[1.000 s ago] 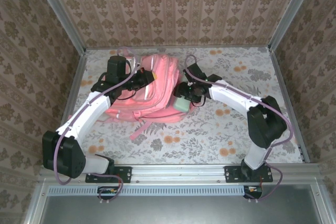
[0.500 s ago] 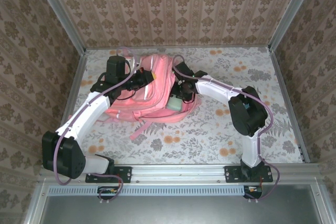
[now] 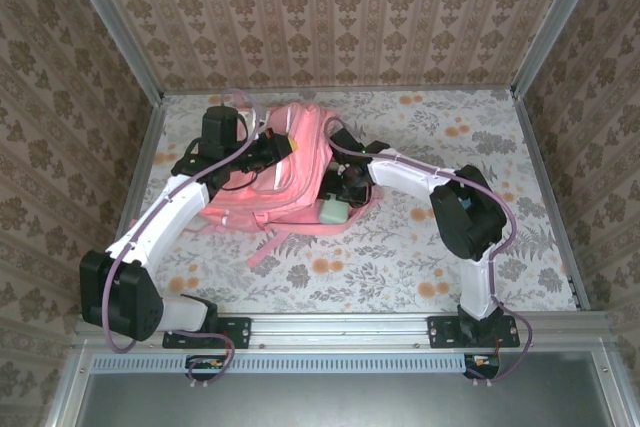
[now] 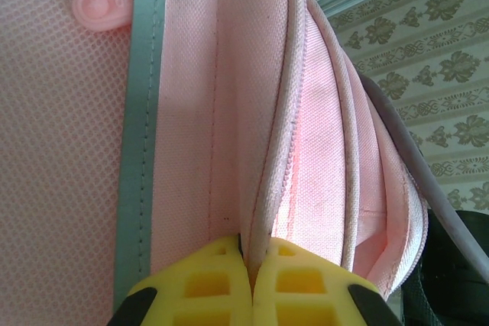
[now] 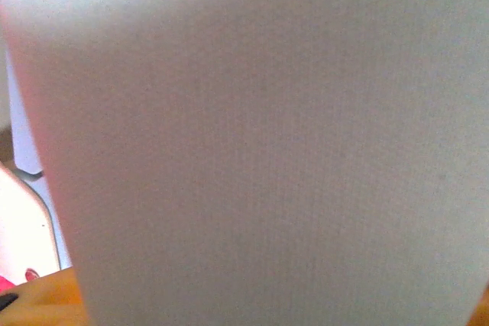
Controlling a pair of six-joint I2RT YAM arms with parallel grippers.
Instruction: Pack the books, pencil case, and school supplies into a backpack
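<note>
Bright even light, soft shadows, overhead view sharp, pencil case a close blur

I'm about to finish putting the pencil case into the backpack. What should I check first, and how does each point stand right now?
1. Left jaws gripping the backpack by the edge of its opening: ok, they are shut on the zipper rim.
2. Pencil case held in the right jaws: ok, it sits between them at the bag's near right side.
3. Pencil case fully inside: not ok, its pale end pokes out in the top view.
4. Opening wide enough: cannot tell, the right arm covers it.
5. Right wrist view usable for guidance: not ok, the case blocks the lens.
</note>
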